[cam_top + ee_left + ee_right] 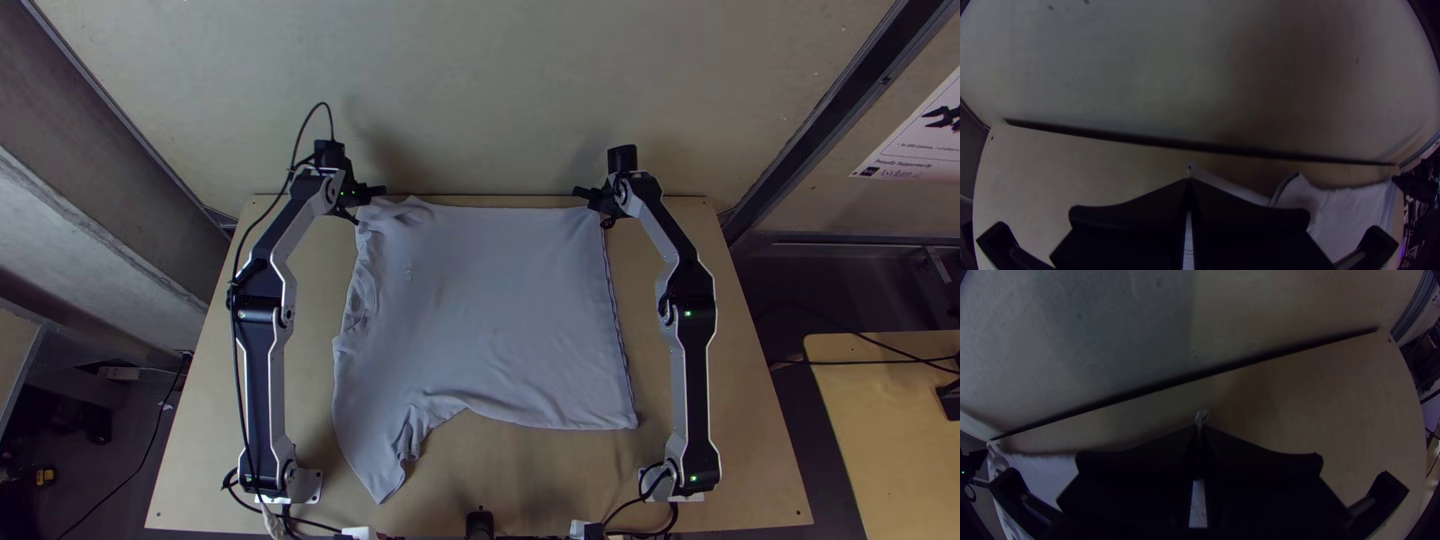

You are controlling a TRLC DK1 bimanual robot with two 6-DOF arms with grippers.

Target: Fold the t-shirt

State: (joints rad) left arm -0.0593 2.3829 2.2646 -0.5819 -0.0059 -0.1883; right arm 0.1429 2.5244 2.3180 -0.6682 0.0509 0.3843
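Grey T-shirt (490, 310) spread across wooden table (750, 450), between arms, lower left part rumpled. Left gripper (364, 203) pinching far left corner; right gripper (596, 206) pinching far right corner.

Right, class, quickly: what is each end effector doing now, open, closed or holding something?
Left end effector: closed, holding the t-shirt by its far-left end.
Right end effector: closed, holding the t-shirt by its far-right corner.

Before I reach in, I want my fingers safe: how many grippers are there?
2: the left gripper, shut on the far left corner of the shirt, and the right gripper, shut on its far right corner.
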